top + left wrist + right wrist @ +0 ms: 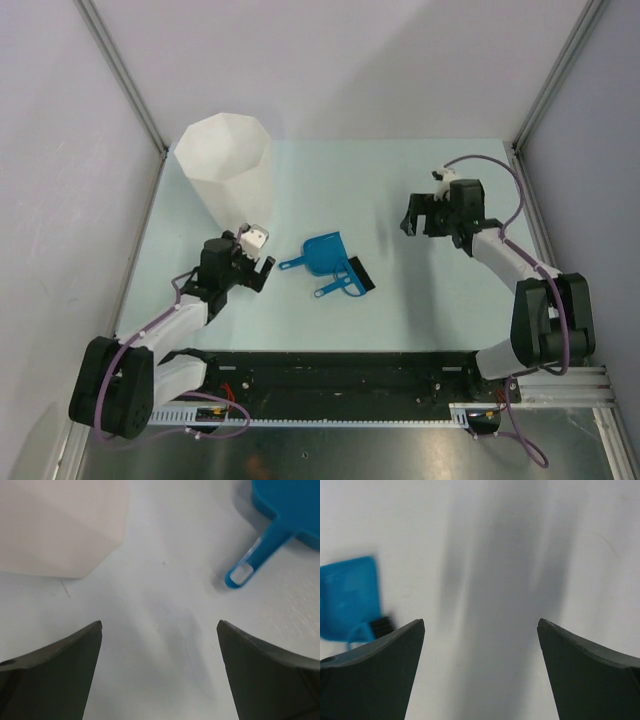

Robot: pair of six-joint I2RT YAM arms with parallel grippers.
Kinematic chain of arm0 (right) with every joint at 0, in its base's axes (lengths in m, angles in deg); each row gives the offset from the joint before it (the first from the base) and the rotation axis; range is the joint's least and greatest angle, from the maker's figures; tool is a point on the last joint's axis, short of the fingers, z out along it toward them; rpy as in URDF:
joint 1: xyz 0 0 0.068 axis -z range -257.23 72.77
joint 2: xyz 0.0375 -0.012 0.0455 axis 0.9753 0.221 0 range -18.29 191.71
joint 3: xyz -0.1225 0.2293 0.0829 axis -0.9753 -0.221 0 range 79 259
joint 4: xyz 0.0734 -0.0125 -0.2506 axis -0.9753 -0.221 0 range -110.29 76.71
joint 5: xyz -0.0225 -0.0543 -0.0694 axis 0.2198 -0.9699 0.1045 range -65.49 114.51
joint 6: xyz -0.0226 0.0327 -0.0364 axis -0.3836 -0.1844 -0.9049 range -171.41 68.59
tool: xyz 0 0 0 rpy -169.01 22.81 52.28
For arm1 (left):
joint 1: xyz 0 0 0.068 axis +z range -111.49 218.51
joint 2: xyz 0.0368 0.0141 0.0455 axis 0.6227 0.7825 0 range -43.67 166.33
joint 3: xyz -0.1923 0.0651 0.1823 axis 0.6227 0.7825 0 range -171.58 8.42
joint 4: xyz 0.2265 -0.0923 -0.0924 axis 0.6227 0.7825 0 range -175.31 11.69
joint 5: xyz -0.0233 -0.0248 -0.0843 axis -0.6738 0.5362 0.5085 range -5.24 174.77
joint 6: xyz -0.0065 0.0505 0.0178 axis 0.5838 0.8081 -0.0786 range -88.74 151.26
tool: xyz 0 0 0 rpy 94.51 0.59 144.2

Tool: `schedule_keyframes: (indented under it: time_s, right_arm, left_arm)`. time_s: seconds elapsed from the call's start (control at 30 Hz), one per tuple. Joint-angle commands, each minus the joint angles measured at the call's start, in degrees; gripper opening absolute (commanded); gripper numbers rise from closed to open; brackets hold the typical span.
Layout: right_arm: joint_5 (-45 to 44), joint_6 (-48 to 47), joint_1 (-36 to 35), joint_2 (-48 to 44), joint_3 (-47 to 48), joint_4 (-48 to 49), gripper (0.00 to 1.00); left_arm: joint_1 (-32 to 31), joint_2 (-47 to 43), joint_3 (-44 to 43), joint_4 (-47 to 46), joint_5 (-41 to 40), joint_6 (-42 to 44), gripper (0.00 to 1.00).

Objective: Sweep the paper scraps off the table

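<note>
You're seeing no paper scraps on the desk [400,300]; sweeping is looking finished. Left claw [160,627] is sitting left of the dustpan [322,252], right claw [481,625] right of it, both gaping, empty.

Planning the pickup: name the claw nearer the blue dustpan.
The left claw; the handle of the dustpan lies just beside it, while the right claw hangs farther off.

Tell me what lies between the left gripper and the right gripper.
The blue dustpan and a black-bristled brush lie between the left gripper and right gripper, as the top external view shows.
</note>
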Motion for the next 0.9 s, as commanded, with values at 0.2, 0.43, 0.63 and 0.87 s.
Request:
schedule_keyframes:
  time_s: [0.2, 0.43, 0.63, 0.87]
  right_arm:
    - [-24.16, 2.33, 8.18, -10.87, -30.34, 41.83, 1.0]
    - [-29.28, -2.85, 8.18, -12.19, -43.09, 65.82, 1.0]
    - [-27.7, -4.16, 7.66, -2.81, -51.46, 89.22, 1.0]
    - [-25.95, -5.58, 6.77, -1.03, -47.33, 84.22, 1.0]
  left_arm:
    - [3.92, 2.66, 6.24, -30.59, -4.99, -9.39, 1.0]
    - [4.63, 6.44, 6.69, -40.71, -9.99, -16.07, 1.0]
    - [4.63, 7.59, 5.71, -40.36, -10.8, -16.35, 1.0]
    - [4.55, 6.98, 6.15, -40.53, -8.68, -15.56, 1.0]
